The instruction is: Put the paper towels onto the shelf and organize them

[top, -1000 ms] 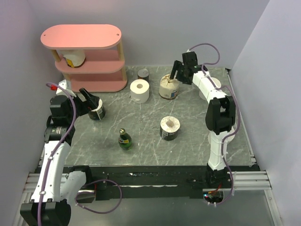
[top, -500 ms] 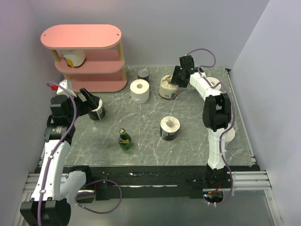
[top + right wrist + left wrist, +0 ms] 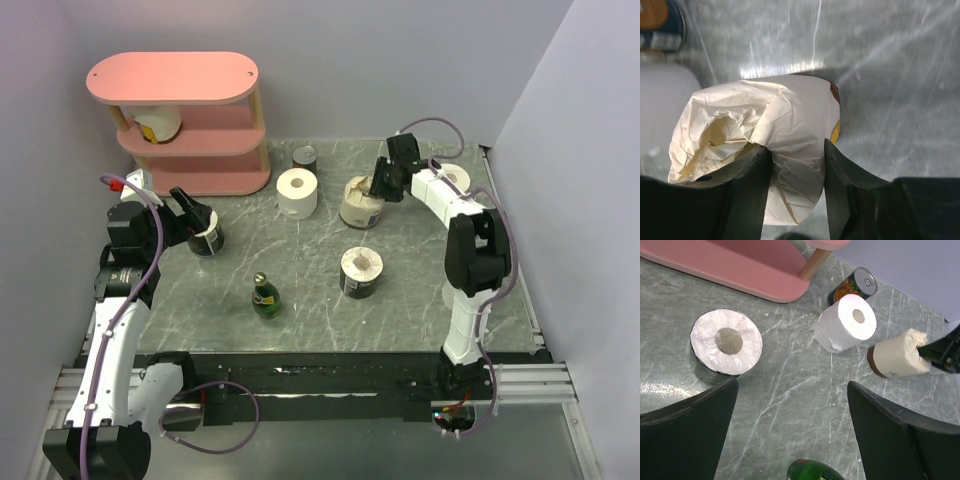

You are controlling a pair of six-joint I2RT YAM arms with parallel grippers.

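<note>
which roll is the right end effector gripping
The cream crumpled roll beside the plain white one; only its rim sits pinched in the right end effector.

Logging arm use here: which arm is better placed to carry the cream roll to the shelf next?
Right. The right gripper is shut on the cream roll; the left gripper hangs open by the dark-wrapped roll near the shelf.

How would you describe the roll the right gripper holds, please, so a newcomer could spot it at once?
From the pink shelf at far left, move right past the plain white roll. The next one is the cream roll, its paper crumpled, the only roll clamped in the right gripper.
</note>
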